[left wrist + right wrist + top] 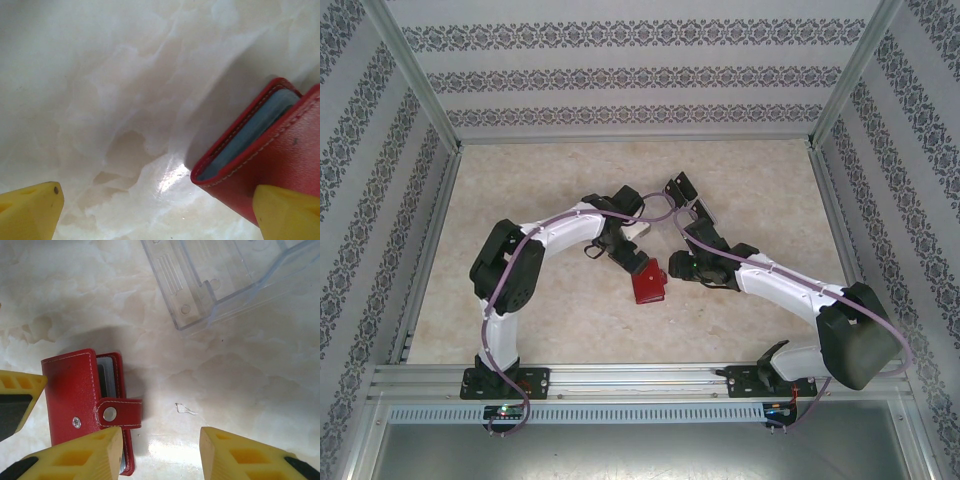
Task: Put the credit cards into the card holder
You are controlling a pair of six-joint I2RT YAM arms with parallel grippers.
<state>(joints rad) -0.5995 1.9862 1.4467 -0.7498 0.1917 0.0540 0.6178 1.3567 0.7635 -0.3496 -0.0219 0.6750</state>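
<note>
The card holder (648, 283) is a red wallet lying folded on the marble tabletop between my two grippers. In the right wrist view the card holder (75, 395) has its tab unsnapped and sticking out to the right, and grey pockets show along its edge. My right gripper (160, 455) is open over bare table, its left finger overlapping the wallet's lower corner. My left gripper (157, 215) is open too, and the card holder (270, 145) lies at its right finger, with the grey lining visible. The credit cards are out of view.
A clear plastic tiered rack (220, 280) lies on the table just beyond the wallet. Another yellow and black finger (15, 395) shows at the wallet's left side. Metal frame rails and patterned walls enclose the table (520, 180).
</note>
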